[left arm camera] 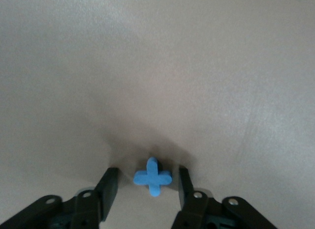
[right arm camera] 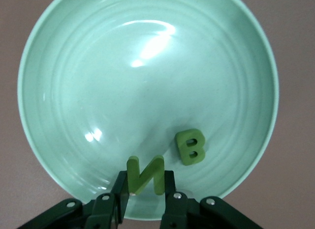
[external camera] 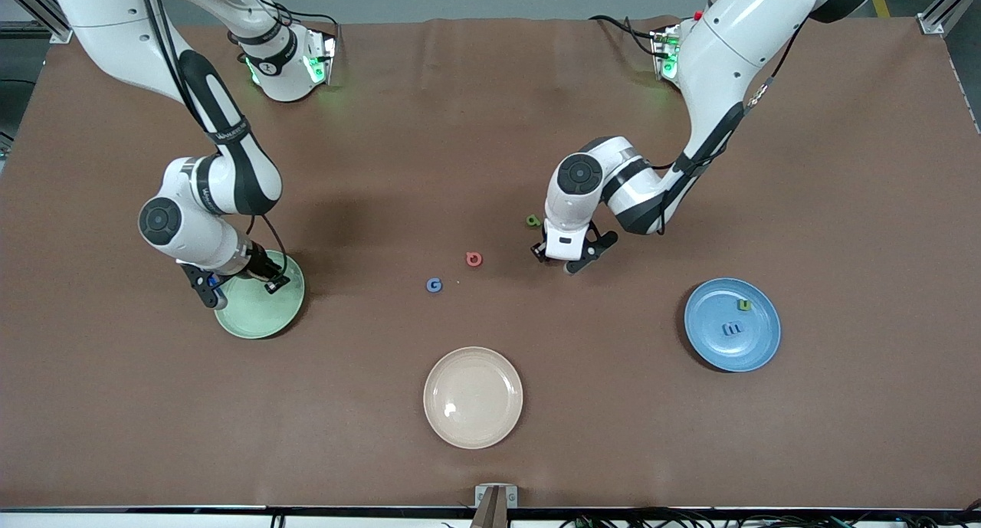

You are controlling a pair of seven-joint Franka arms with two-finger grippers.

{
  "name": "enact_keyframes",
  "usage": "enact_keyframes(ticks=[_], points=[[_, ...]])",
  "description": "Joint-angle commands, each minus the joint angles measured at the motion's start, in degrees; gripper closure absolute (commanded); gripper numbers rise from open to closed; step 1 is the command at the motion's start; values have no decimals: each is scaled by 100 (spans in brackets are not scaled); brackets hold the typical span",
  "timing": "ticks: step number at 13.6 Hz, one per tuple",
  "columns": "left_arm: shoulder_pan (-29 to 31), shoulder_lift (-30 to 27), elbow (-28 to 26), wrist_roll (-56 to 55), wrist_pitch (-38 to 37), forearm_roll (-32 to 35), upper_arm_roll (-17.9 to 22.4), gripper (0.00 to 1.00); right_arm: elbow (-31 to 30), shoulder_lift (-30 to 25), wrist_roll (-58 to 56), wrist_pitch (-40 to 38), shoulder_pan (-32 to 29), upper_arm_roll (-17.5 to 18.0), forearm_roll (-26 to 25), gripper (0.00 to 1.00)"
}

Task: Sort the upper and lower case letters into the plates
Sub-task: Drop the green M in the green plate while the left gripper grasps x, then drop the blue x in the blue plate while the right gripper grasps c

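Front view: the right hand [external camera: 244, 286] hides most of what lies in the pale green plate [external camera: 264, 323]. The left hand [external camera: 569, 261] sits low over the bench [external camera: 490, 129], covering its letter. A green letter [external camera: 533, 221], red letter [external camera: 474, 259] and blue letter [external camera: 434, 285] lie between; the blue plate [external camera: 755, 352] holds two; the cream plate [external camera: 474, 428] is nearest.

Left wrist view: fingers [left arm camera: 107, 187] apart, flanking a blue cross-shaped letter [left arm camera: 153, 177], untouched.

Right wrist view: fingers [right arm camera: 170, 187] clamped on a green N [right arm camera: 145, 175] over the plate, a green B [right arm camera: 191, 147] beside it.

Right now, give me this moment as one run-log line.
left end effector: fingers either side of blue letter on table | right end effector: shut on green N over green plate | green B in plate
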Motion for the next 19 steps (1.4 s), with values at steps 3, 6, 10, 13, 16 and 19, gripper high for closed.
enact_keyframes(ticks=[3,6,10,13,16,19], points=[[-109,-173,-187,-209,120,138,21,65,96,176,-105,124,44,8,101,99],[-39,-243,-160,-209,102,419,39,93,192,229,-97,115,52,8,101,94],[224,-358,15,-121,58,542,92,99,245,229,-88,89,52,8,101,4],[294,-358,94,-121,58,595,101,97,455,177,-88,-243,44,8,101,0],[383,-279,165,-191,58,595,92,71,1219,150,384,-1526,218,52,162,0],[391,-252,121,-209,58,586,92,60,1466,177,1516,-1433,859,70,250,0]])
